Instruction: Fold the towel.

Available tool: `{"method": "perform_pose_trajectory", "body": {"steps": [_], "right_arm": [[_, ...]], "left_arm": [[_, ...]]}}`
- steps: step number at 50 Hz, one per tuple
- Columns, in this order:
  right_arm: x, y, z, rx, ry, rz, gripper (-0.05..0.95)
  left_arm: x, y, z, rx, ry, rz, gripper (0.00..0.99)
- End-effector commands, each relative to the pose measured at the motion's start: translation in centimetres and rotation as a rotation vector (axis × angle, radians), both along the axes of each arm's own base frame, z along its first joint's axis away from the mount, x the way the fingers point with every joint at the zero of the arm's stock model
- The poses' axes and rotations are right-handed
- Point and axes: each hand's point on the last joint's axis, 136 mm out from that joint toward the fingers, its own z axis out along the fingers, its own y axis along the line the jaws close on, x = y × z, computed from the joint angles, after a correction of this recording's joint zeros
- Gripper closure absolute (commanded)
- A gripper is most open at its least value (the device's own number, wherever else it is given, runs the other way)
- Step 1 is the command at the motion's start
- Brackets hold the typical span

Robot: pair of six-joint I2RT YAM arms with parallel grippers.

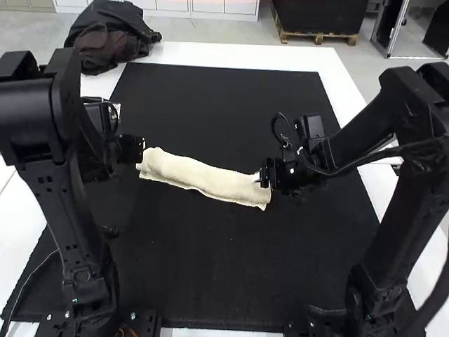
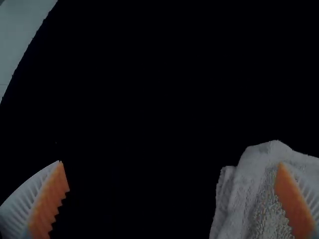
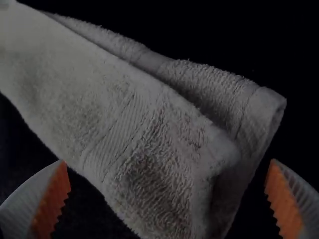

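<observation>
On one white surface largely covered by one black mat, the jaws of the left gripper are spread wide, empty, beside one towel, folded into a strip, by whose right end those of the right gripper are likewise spread, empty.

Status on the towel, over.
Left end effector, right end effector: both open, at opposite ends of towel. Folded into long strip. Dark bundle far left, off towel.

High overview behind arms — two close wrist views, towel shared
</observation>
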Motion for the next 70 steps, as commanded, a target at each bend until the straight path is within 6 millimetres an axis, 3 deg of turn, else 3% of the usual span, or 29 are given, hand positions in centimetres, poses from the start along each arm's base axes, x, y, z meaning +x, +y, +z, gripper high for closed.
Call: {"method": "perform_pose_trajectory", "body": {"steps": [1,26,29,32,34,38,39,48,62,70], "right_arm": [[1.1,0.3,-0.3,-0.013,-0.008,-0.011,0.00],[2.3,0.7,-2.4,-0.037,0.011,-0.003,0.00],[2.2,0.8,-2.9,-0.041,0.016,0.003,0.06],[2.0,0.9,-3.5,-0.045,0.029,0.012,0.19],[1.6,1.0,-3.9,-0.044,0.037,0.031,0.32],[0.7,1.6,-4.2,-0.015,0.057,0.081,0.76],[0.6,1.8,-4.2,-0.010,0.054,0.091,0.93],[0.7,1.2,-3.5,-0.009,0.051,0.077,0.92],[3.6,-1.9,3.2,0.038,-0.048,-0.046,0.92],[3.8,-2.0,5.6,0.048,-0.064,-0.041,0.93]], "left_arm": [[1.0,0.3,2.0,0.001,-0.041,0.004,0.033],[0.9,0.5,3.7,0.005,-0.061,0.009,0.033],[0.9,0.5,4.1,0.005,-0.067,0.010,0.033],[0.9,0.5,4.5,0.000,-0.076,0.012,0.033],[0.9,0.5,4.7,-0.005,-0.080,0.014,0.033],[1.0,0.5,5.3,-0.007,-0.091,0.015,0.033],[1.0,0.4,5.4,-0.008,-0.092,0.016,0.033],[1.1,0.5,5.7,-0.009,-0.097,0.017,0.033],[1.2,0.6,5.9,-0.012,-0.088,0.017,0.033],[1.5,0.7,6.4,-0.017,-0.102,0.022,0.033]]}}
